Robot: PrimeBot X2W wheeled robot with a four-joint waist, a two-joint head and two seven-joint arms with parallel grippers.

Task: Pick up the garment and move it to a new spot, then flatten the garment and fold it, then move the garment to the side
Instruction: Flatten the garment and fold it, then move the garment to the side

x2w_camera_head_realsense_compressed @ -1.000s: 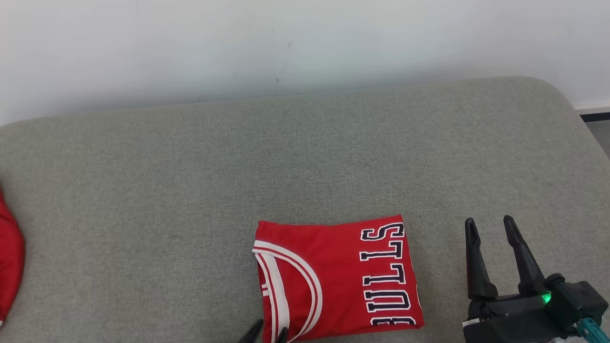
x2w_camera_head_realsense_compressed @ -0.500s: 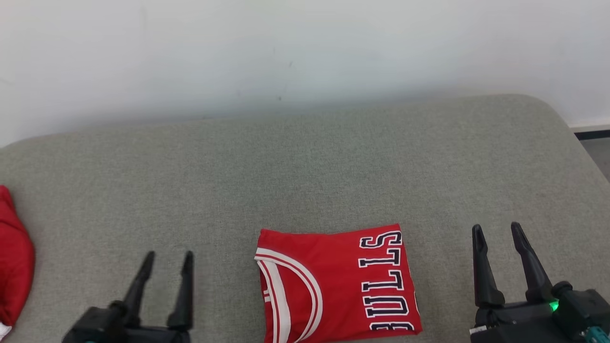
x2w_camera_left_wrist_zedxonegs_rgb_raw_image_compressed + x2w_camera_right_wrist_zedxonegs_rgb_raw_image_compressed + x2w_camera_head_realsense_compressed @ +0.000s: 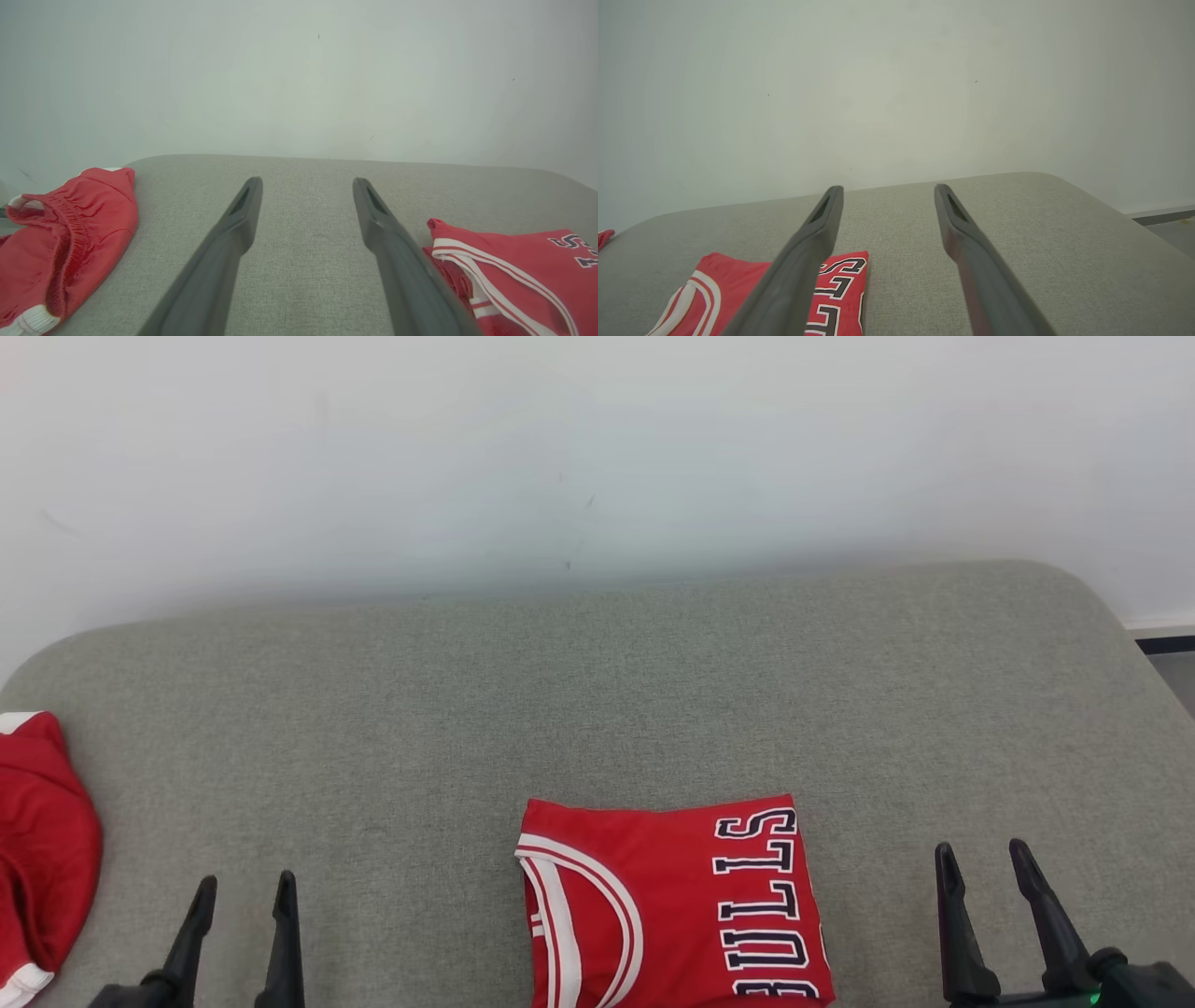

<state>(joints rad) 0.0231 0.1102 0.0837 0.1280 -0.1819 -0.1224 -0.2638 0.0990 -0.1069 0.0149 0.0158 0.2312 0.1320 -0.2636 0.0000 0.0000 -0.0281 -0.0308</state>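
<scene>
The garment (image 3: 667,905) is a red jersey with white trim and dark lettering, folded into a neat rectangle on the grey cushion at the bottom centre of the head view. It also lies at the lower right of the left wrist view (image 3: 518,275) and the lower left of the right wrist view (image 3: 738,294). My left gripper (image 3: 245,889) stands open to the garment's left, apart from it, nothing between its fingers (image 3: 233,233). My right gripper (image 3: 982,857) stands open to the garment's right, also empty.
A second red garment (image 3: 42,849) with white cuffs lies bunched at the cushion's far left edge (image 3: 60,247). The grey cushion (image 3: 597,709) runs back to a white wall. Its rounded right corner drops to the floor (image 3: 1172,663).
The left gripper let go of the garment's near edge, opened and drew away to the left. The head camera tilted, shifting the whole picture down.
</scene>
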